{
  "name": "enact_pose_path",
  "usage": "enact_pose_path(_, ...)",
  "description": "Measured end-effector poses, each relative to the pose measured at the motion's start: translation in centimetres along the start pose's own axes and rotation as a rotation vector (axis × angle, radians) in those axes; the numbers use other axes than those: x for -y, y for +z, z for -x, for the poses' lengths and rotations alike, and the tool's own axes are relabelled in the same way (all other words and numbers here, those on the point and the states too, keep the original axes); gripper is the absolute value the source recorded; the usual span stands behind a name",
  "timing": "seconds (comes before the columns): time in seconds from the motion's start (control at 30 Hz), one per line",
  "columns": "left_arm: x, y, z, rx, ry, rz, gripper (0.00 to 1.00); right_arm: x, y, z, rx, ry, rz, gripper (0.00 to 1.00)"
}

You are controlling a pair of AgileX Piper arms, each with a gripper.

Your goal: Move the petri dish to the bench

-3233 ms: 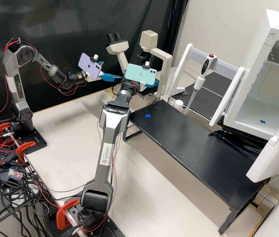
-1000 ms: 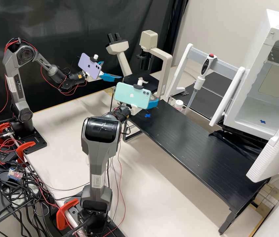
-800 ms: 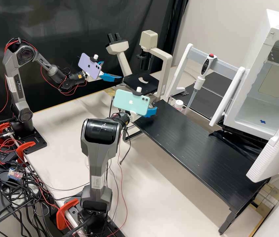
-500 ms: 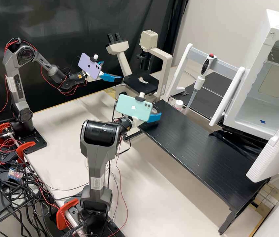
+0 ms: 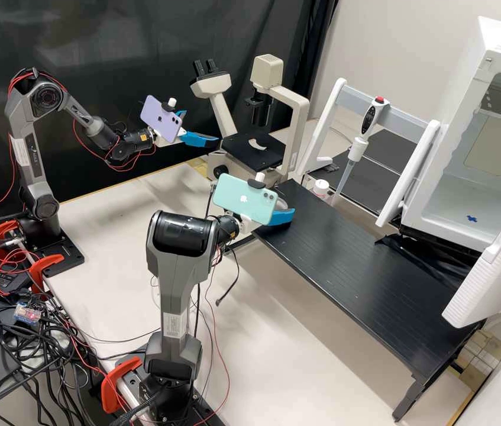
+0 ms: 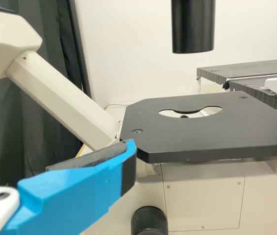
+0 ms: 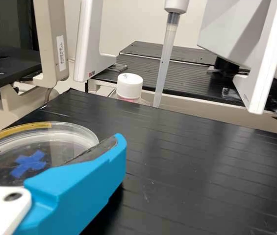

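Right tool (image 5: 287, 212) holds petri dish (image 7: 55, 147) between its fingers.

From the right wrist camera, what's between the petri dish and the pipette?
In the right wrist view, bare black platform, then the white-capped bottle, between the petri dish and pipette.

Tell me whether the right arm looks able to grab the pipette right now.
Probably not: the petri dish takes up its gripper, and the pipette is beyond the far edge of the black shelf.
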Motion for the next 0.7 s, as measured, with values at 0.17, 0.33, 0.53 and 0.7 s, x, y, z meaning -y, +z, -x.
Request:
enact_pose_path(0.17,0.00,0.00,0.00,0.000,0.000,0.000,1.00,0.17,0.11,-0.16,0.001,0.013,0.006,0.00)
enact_pose_path(0.33,0.00,0.00,0.00,0.000,0.000,0.000,1.00,0.25,0.15,-0.28,0.002,0.020,0.009,1.00)
enact_pose_path(0.53,0.00,0.00,0.00,0.000,0.000,0.000,1.00,0.49,-0.10,-0.35,-0.006,0.019,0.014,1.00)
enact_pose_path(0.7,0.00,0.00,0.00,0.000,0.000,0.000,1.00,0.59,-0.27,-0.23,-0.010,0.023,0.013,1.00)
